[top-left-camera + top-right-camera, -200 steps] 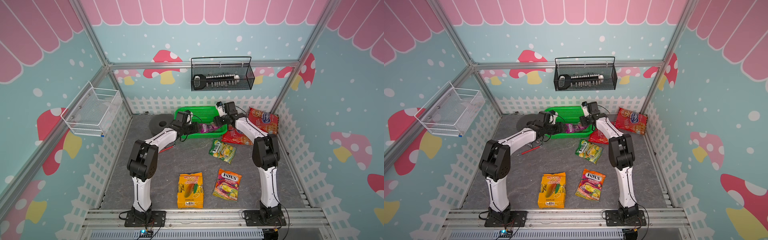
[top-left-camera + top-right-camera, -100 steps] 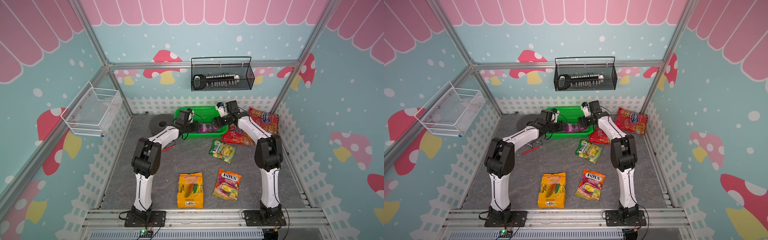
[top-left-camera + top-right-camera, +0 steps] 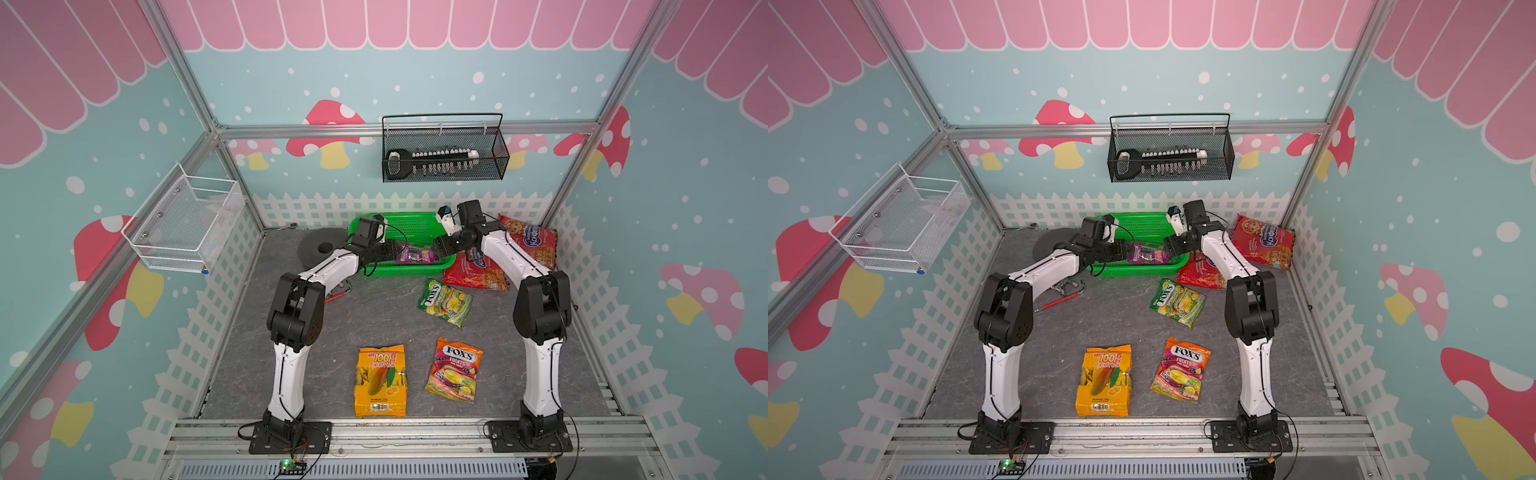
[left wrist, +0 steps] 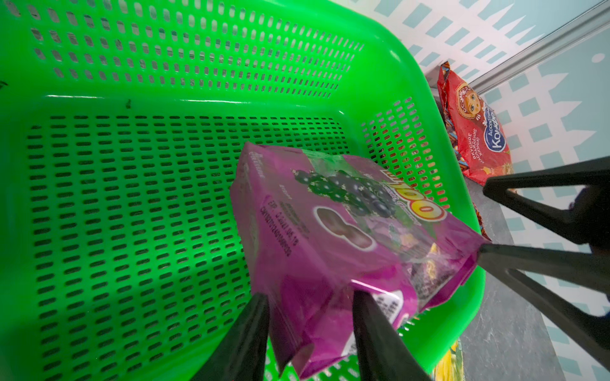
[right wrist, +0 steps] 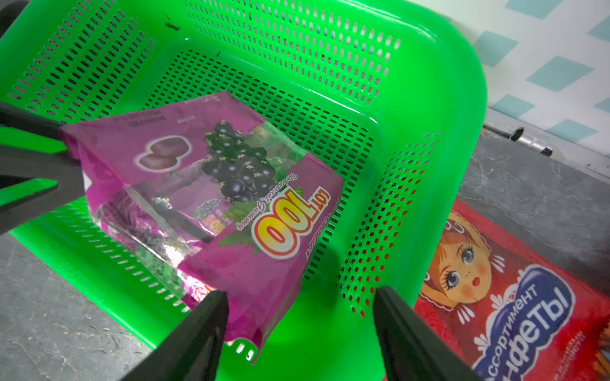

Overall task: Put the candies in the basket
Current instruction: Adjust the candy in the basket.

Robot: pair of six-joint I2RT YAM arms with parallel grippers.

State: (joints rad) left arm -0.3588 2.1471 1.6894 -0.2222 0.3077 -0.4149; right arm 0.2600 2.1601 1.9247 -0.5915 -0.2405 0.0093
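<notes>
Left arm (image 3: 297, 309) swung its elbow in toward the basket (image 3: 409, 226); left gripper (image 4: 310, 297) reached farther along the purple pack (image 3: 417, 256). Right arm (image 3: 540, 309) shifted its elbow slightly outward.

Grey table (image 3: 374, 316) carries green basket (image 3: 415, 226), candy bags (image 3: 380, 380).

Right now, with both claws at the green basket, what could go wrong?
1. The purple bag leans on the green basket's near wall, one corner seemingly above the rim; it might slide out.
2. The left claw straddles the bag's end, so pulling back could drag the bag.
3. A finger of the open right claw touches the bag's edge and may snag it.
</notes>
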